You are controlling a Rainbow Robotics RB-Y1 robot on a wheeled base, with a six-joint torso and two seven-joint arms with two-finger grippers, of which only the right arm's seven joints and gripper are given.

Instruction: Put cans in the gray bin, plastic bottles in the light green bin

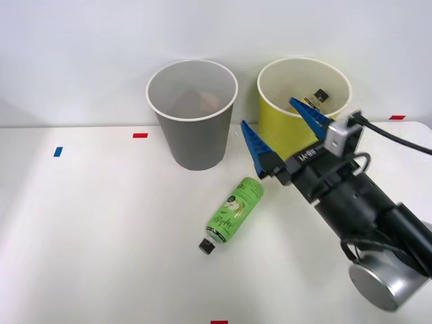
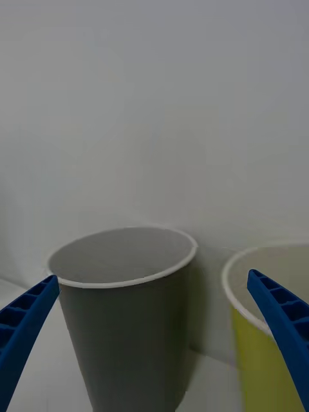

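Observation:
The gray bin (image 1: 192, 128) (image 2: 122, 322) stands at the back centre, with a dim reddish shape inside that I cannot identify. Right of it stands the light green bin (image 1: 283, 125) (image 2: 257, 347), and the black-capped top of a bottle (image 1: 319, 96) shows inside it. A green-labelled plastic bottle (image 1: 234, 210) lies on its side on the table in front of the gap between the bins, cap toward me. My right gripper (image 1: 268, 113) (image 2: 152, 277) hangs open and empty above the table, in front of the light green bin.
Red tape marks (image 1: 140, 135) (image 1: 397, 117) (image 1: 219, 322) and a blue mark (image 1: 57, 151) lie on the white table (image 1: 101, 236). A white wall rises close behind the bins. My arm (image 1: 364, 209) reaches in from the lower right.

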